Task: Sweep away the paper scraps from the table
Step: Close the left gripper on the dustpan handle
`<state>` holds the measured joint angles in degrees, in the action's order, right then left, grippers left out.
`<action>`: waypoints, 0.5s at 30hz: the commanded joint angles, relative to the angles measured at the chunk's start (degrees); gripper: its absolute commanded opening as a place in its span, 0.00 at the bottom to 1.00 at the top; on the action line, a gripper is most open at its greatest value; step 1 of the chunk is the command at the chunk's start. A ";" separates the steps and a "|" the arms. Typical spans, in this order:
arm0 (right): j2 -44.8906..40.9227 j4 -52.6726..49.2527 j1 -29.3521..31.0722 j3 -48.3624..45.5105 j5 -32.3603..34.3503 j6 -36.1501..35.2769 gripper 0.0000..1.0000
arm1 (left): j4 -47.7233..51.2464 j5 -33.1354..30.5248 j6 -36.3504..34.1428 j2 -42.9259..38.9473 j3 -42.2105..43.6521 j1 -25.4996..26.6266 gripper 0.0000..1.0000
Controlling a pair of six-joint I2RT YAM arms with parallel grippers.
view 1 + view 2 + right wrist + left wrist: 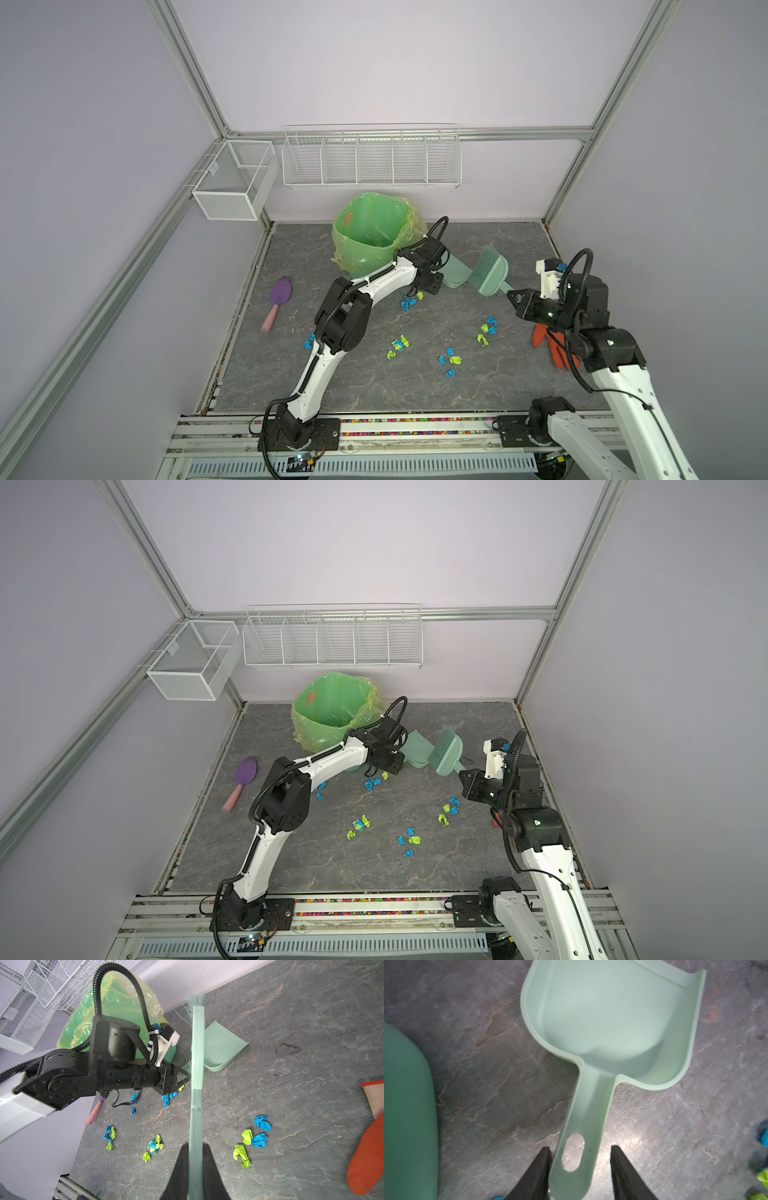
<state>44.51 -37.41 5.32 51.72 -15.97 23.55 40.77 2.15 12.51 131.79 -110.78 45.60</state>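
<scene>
Mint plastic brush [197,1053] pinched in right hand [195,1145]; left hand [580,1147] straddles smooth dustpan [612,1022] handle, seemingly unclamped.

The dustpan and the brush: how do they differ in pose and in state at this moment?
The brush is clamped by its handle in the shut right gripper; the dustpan lies flat on the table, its handle between the open jaws of the left gripper, not gripped. The dustpan is an empty scoop; the brush ends in thin bristles. Both are pale green.
</scene>
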 commanded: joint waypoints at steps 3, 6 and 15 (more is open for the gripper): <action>-0.56 2.18 -0.42 -1.01 -0.93 -0.40 0.06 | -1.66 5.57 2.55 0.11 0.00 0.74 0.47; -0.63 2.25 -0.56 -1.01 -1.08 -0.43 0.06 | -1.65 6.41 3.24 -0.49 0.62 1.11 0.46; -0.56 2.59 -0.73 -2.74 -1.89 -0.26 0.06 | 0.34 1.97 3.31 -4.19 2.90 1.24 0.46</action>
<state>44.38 -36.60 4.95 50.43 -16.58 23.55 39.62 6.17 15.79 131.22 -108.18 46.78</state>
